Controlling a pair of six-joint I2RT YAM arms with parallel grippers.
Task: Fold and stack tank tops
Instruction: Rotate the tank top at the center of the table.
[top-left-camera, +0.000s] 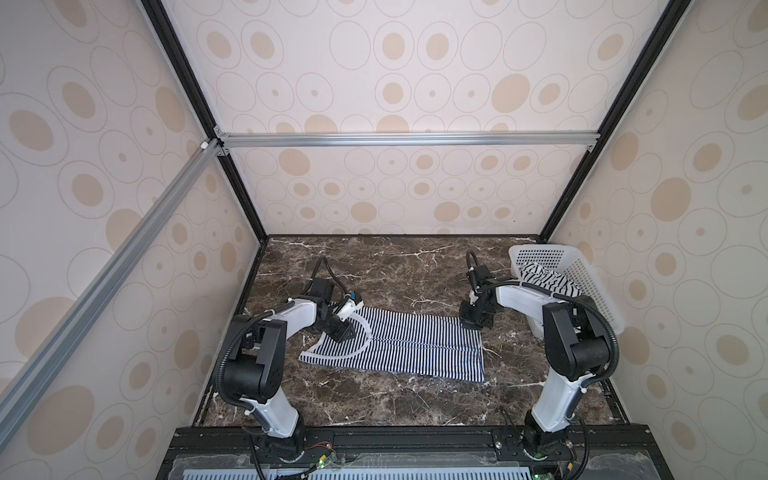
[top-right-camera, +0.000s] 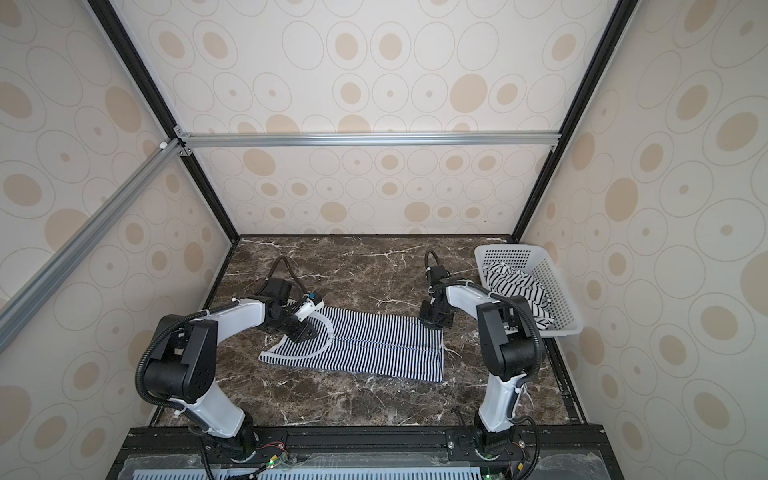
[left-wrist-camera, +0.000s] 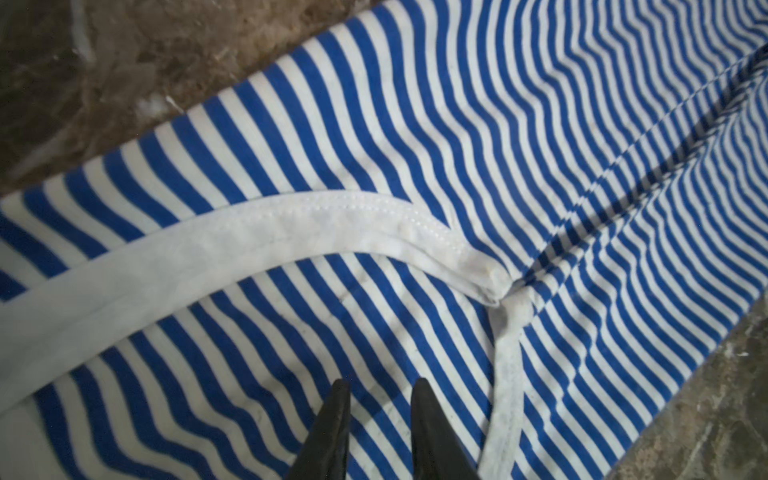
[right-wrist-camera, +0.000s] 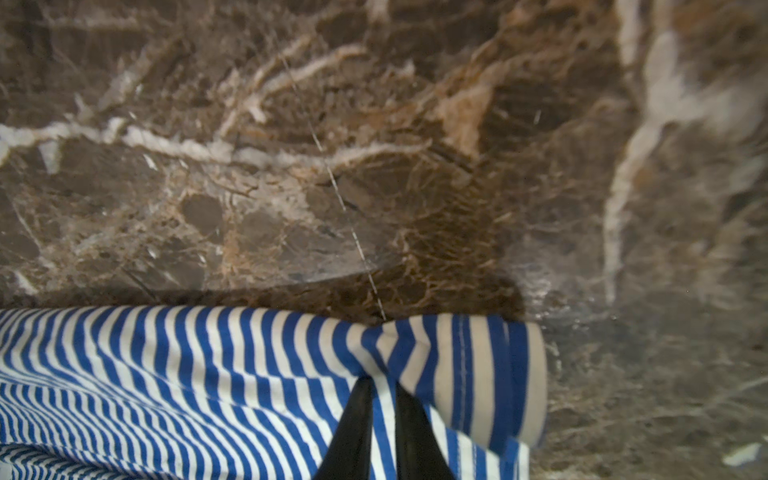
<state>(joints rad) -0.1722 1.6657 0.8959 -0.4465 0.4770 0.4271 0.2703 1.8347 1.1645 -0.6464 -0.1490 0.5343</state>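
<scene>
A finely navy-and-white striped tank top (top-left-camera: 415, 349) (top-right-camera: 374, 345) lies flat on the marble table, white-trimmed straps to the left and hem to the right. My left gripper (top-left-camera: 345, 332) (left-wrist-camera: 380, 384) is down on its strap end, beside the white trim (left-wrist-camera: 249, 237). Its fingers stand a little apart, with flat cloth showing between them. My right gripper (top-left-camera: 471, 322) (right-wrist-camera: 380, 384) is at the hem's far corner, where the tank top (right-wrist-camera: 208, 353) puckers between its nearly closed fingers. A second tank top (top-left-camera: 544, 278) (top-right-camera: 515, 286), white with wider black stripes, lies crumpled in the basket.
A white perforated basket (top-left-camera: 594, 286) (top-right-camera: 557, 286) stands at the back right, against the wall behind my right arm. Patterned walls close in the brown marble table (top-left-camera: 374, 407) on three sides. A black rail runs along its front edge.
</scene>
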